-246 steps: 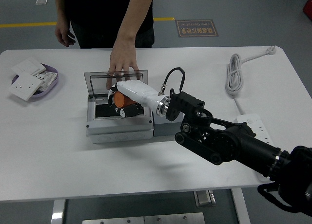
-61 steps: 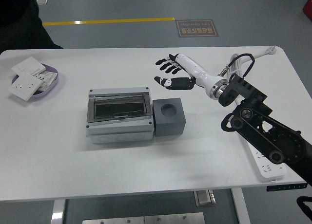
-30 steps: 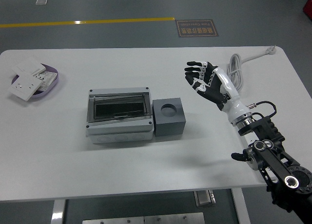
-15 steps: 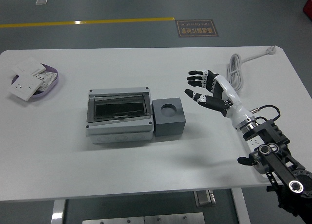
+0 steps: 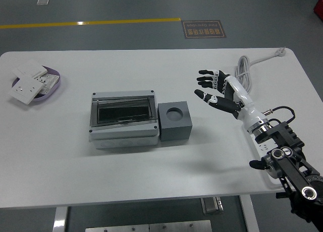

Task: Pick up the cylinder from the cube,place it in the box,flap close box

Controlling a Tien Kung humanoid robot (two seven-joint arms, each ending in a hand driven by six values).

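The grey box (image 5: 122, 119) sits left of centre on the white table (image 5: 151, 176), its dark see-through flap lying shut over the top. The cylinder does not show; I cannot see through the flap. The dark grey cube (image 5: 174, 121) stands against the box's right side, its round hole on top empty. My right hand (image 5: 214, 89) hovers above the table right of the cube, well apart from it, fingers spread, holding nothing. The right arm (image 5: 282, 161) comes in from the lower right.
A purple dish (image 5: 44, 83) with white switch plates (image 5: 26, 89) sits at the far left. A coiled white cable (image 5: 244, 75) and a white power strip (image 5: 267, 154) lie along the right side. No person is in view.
The person's hand and my hand with the orange cylinder were at the open box; since then the flap was shut, the person left, and my right hand drew back right and lifted slightly.
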